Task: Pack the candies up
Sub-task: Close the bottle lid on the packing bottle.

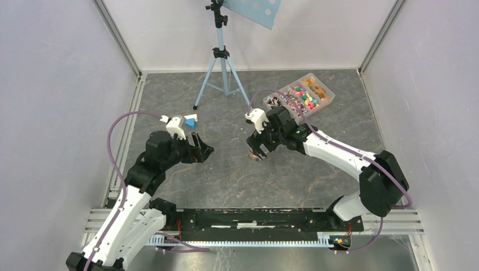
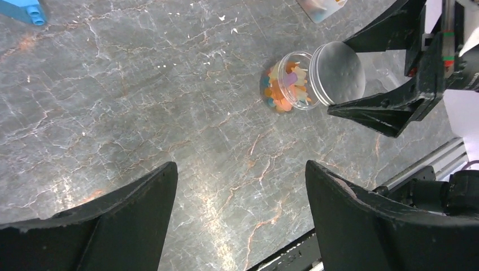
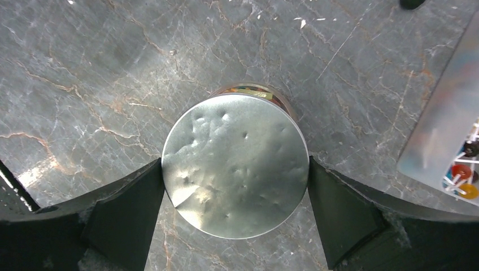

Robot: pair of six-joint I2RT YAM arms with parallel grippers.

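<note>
Right pincer [image 3: 235, 164] is spread wide with a finger against each side of the dented silver lid [image 2: 339, 72], holding it just above a small clear jar [image 2: 308, 96] full of mixed-colour candies [image 2: 284, 87], mid-counter [image 2: 141, 96]. Left pincer [image 2: 240, 175] gapes wide apart, holding nothing. More candies sit in the clear compartment tray [image 1: 331, 94] at the far right corner.

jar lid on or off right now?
Off. The silver lid is held just above the mouth of the clear jar, candies inside; a gap shows in the left wrist view.
</note>
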